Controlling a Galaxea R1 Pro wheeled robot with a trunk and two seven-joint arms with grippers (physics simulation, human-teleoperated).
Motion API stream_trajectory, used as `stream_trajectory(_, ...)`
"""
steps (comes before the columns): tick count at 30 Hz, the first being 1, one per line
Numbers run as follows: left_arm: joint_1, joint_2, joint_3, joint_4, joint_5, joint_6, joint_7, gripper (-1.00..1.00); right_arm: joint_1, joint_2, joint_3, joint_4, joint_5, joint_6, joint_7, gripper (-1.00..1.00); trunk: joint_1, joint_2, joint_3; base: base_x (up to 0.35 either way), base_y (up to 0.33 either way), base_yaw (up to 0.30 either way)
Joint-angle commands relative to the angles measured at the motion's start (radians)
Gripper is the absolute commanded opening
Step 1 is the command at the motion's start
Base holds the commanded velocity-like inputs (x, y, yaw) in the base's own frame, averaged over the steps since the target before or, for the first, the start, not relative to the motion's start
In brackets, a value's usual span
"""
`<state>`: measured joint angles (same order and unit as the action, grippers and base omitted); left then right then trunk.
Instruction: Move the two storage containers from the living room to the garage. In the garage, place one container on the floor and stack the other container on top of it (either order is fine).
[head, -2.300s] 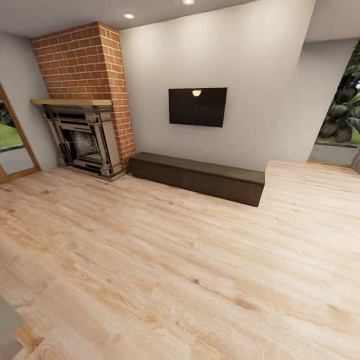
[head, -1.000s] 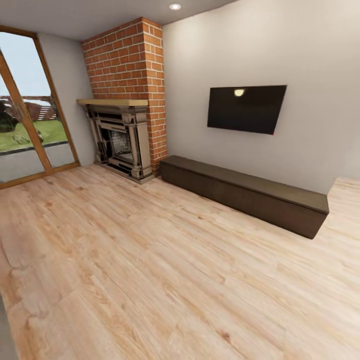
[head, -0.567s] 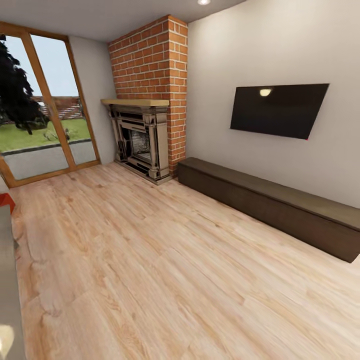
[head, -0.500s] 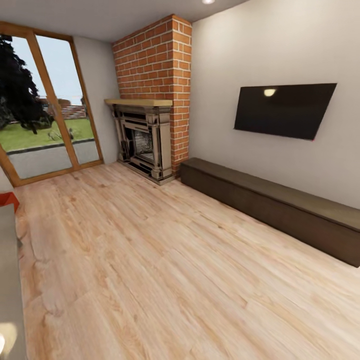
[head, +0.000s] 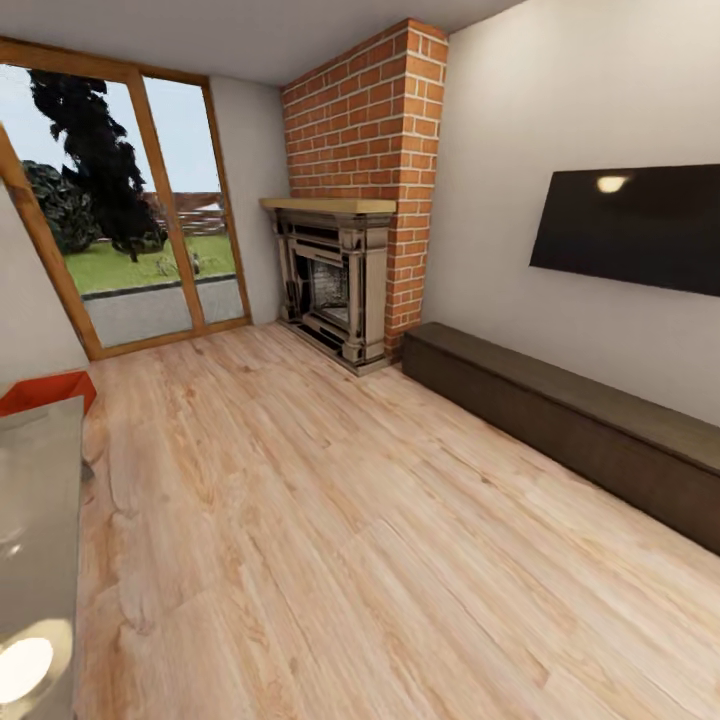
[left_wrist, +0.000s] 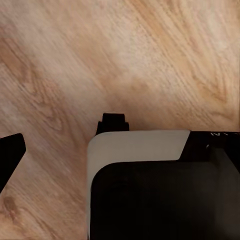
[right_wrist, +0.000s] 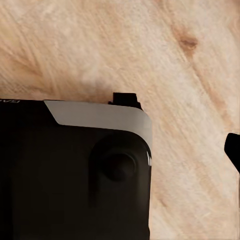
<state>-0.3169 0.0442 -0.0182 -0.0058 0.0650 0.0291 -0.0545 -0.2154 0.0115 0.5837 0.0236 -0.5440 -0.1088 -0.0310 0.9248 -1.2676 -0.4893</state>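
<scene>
At the far left of my head view, a corner of one orange-red storage container (head: 45, 391) pokes out behind a grey, glossy surface (head: 35, 520) that sits close under my camera; I take it for a tabletop, though too little of it shows to be sure. That container lies well apart from both my grippers, which hang over bare plank floor in my wrist views. My left gripper (left_wrist: 62, 140) shows one dark fingertip at the picture's edge and another just past the wrist housing, with wood grain between them, so its jaws stand wide apart and hold nothing. My right gripper (right_wrist: 180, 125) shows the same: two dark tips set far from each other, floor between them, nothing gripped. Further right in the head view stand the glass door (head: 130, 210), then the fireplace (head: 335, 285) under its brick chimney (head: 365, 110), the long dark bench (head: 570, 420) along the wall, and the black screen (head: 640, 225) above it. Half a second ago only a sliver of the container's red showed at the left edge; my view has swung leftward since, so more of it shows and the fireplace sits nearer the middle.
</scene>
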Motion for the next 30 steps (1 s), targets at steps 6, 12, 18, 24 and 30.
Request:
stream_trajectory(6, -0.001, 0.0, -0.003, -0.001, 0.007, 0.003, -0.004, 1.0, -0.001, 0.001, 0.008, 0.002, -0.008, -0.005, -0.001, 1.0, 0.001, 0.0, -0.001, 0.321, 0.0, 0.268)
stream_trajectory(12, -0.001, 0.0, -0.002, 0.0, 0.006, 0.003, -0.004, 1.0, -0.001, -0.001, 0.008, 0.002, -0.007, -0.005, -0.001, 1.0, 0.001, 0.0, -0.001, 0.321, 0.0, 0.08)
stream_trajectory(18, 0.0, 0.0, -0.002, 0.0, 0.007, 0.003, -0.004, 1.0, -0.001, -0.001, 0.008, 0.002, -0.008, -0.005, -0.001, 1.0, 0.001, 0.0, -0.001, 0.321, 0.0, 0.009)
stream_trajectory(24, -0.001, 0.0, -0.002, -0.001, 0.007, 0.003, -0.004, 1.0, -0.001, -0.001, 0.008, 0.002, -0.008, -0.005, -0.001, 1.0, 0.001, 0.0, -0.001, 0.321, 0.0, 0.001)
stream_trajectory(30, -0.001, 0.0, -0.002, -0.001, 0.007, 0.003, -0.004, 1.0, -0.001, -0.001, 0.008, 0.002, -0.007, -0.004, -0.001, 1.0, 0.001, 0.0, -0.001, 0.321, 0.0, 0.0)
